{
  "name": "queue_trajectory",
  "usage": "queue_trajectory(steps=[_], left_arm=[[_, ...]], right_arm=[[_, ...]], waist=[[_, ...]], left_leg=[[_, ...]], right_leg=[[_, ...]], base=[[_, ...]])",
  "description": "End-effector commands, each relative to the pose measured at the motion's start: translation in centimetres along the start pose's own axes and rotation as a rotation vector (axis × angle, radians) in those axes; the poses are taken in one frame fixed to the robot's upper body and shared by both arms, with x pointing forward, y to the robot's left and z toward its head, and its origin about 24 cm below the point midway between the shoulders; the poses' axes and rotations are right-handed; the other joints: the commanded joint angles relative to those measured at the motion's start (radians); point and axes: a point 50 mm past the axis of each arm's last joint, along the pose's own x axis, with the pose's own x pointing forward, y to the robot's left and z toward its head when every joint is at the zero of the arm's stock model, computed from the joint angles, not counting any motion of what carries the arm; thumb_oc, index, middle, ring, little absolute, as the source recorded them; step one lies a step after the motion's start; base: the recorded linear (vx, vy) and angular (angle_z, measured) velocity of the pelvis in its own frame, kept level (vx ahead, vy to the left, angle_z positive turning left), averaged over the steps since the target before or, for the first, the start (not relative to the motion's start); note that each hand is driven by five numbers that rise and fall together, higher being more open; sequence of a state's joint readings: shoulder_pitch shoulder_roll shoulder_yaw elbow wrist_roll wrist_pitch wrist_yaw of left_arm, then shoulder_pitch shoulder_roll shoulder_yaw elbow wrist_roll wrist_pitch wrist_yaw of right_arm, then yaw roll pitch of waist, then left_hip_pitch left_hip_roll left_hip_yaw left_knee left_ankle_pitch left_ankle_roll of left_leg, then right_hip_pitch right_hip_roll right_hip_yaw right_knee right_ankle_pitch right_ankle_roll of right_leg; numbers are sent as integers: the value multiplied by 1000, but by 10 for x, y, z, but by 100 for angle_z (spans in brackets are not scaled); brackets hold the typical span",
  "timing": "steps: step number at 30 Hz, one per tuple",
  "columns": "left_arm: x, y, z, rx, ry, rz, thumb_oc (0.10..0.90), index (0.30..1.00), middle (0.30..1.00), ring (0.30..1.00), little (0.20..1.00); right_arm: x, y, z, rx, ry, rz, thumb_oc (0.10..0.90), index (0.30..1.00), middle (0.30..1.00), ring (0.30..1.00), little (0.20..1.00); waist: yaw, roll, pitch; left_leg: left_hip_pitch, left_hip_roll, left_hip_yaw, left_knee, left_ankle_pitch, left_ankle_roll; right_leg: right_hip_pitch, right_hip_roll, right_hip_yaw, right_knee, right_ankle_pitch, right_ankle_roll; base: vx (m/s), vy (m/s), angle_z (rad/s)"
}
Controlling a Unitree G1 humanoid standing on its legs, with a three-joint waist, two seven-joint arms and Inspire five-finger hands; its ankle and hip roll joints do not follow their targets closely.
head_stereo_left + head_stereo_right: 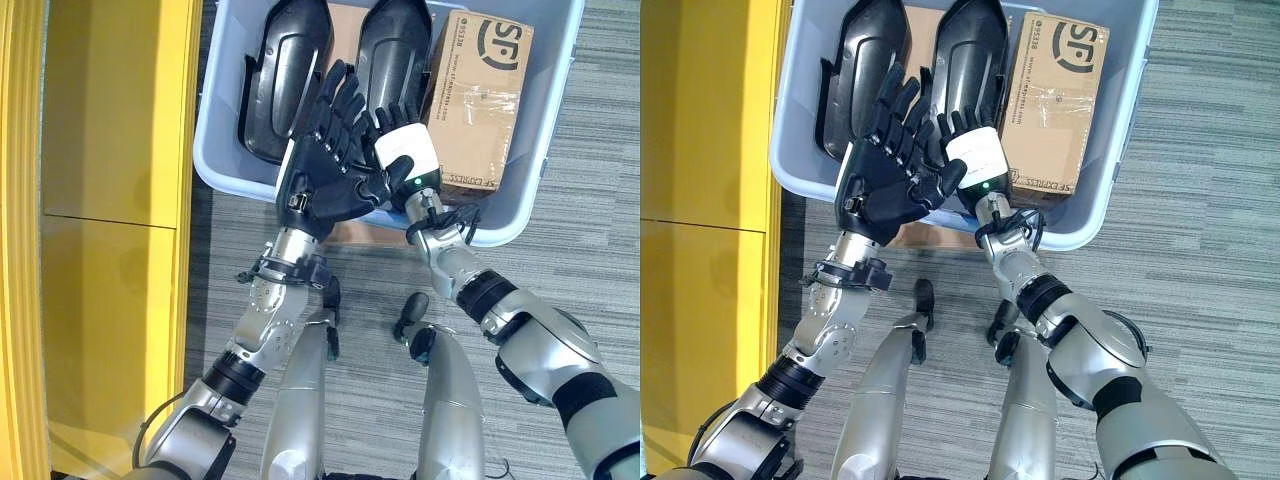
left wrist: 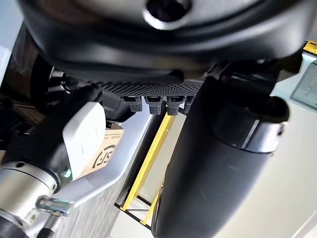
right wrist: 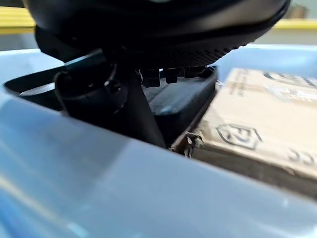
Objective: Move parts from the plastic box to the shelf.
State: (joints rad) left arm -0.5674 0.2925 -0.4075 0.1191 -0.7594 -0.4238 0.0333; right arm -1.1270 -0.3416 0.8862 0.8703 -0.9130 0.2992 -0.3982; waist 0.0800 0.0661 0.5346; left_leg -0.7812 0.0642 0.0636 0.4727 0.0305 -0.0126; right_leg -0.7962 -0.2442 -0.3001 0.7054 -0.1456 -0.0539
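Both my hands, left (image 1: pixel 325 175) and right (image 1: pixel 405 150), are over the box (image 1: pixel 225 150), fingers straight, side by side, holding nothing.

Floor: grey striped carpet (image 1: pixel 590 140) is lying under everything, running across the scene.
Furniture: a yellow cabinet (image 1: pixel 110 200) is standing along the left side, its flat panels catching soft, even light.

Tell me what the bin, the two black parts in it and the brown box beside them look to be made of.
Plastic box: pale blue-grey moulded plastic, going by its smooth rounded rim with a soft sheen.
Black parts: probably hard moulded plastic, semi-gloss, with highlights along their curved ribs.
Brown box: corrugated cardboard, matte, sealed with clear glossy tape.
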Motion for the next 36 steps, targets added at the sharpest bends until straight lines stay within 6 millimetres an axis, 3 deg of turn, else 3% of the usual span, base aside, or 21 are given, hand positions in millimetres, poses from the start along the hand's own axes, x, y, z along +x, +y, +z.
queue_trajectory(steps=[1, 4, 11, 18, 26, 32, 36], left_arm=[[20, -32, 37, 3, -257, -177, 900, 1000, 1000, 1000, 1000], [20, -31, 36, 7, -258, -185, 900, 1000, 1000, 1000, 1000], [21, -28, 36, 15, -252, -193, 900, 1000, 1000, 1000, 1000], [19, -28, 35, 28, -259, -195, 900, 1000, 1000, 1000, 1000], [19, -29, 34, 25, -256, -187, 900, 1000, 1000, 1000, 1000], [19, -29, 35, 9, -260, -185, 900, 1000, 1000, 1000, 1000], [18, -28, 35, -1, -264, -181, 900, 1000, 1000, 1000, 1000]], right_arm=[[9, -16, 0, -182, -83, -78, 900, 1000, 1000, 1000, 1000], [9, -18, 4, -341, -153, -140, 900, 1000, 1000, 1000, 1000], [10, -31, 3, -388, -163, -288, 900, 1000, 1000, 1000, 1000], [9, -21, -4, -251, -75, -155, 900, 1000, 1000, 1000, 1000], [8, -7, 9, -188, -115, 23, 900, 1000, 1000, 1000, 1000], [9, -5, 19, -243, -170, 86, 900, 1000, 1000, 1000, 1000], [10, -6, 22, -394, -218, 78, 900, 1000, 1000, 1000, 1000]], waist=[[27, 25, -15], [33, 21, -15], [36, 13, -15], [33, 7, -15], [37, 14, -15], [49, 19, -15], [57, 18, -15]], left_leg=[[29, 75, 11, 37, -108, -36], [28, 78, 9, 44, -110, -34], [26, 81, 5, 54, -114, -31], [31, 83, 6, 53, -117, -31], [13, 81, 2, 59, -116, -31], [-5, 75, -6, 59, -110, -34], [-17, 73, -10, 64, -108, -33]], right_leg=[[6, 19, 111, -49, 12, 134], [10, 16, 107, -45, 11, 135], [15, 16, 103, -40, 10, 137], [21, 21, 105, -44, 8, 136], [4, 15, 102, -34, 6, 133], [-12, 12, 91, -23, 5, 131], [-18, 10, 83, -18, 4, 130]], base=[[0, 0, 0], [0, 0, 0], [1, -5, 0], [0, 0, 0], [0, 4, 0], [4, 22, 0], [0, 0, 0]])
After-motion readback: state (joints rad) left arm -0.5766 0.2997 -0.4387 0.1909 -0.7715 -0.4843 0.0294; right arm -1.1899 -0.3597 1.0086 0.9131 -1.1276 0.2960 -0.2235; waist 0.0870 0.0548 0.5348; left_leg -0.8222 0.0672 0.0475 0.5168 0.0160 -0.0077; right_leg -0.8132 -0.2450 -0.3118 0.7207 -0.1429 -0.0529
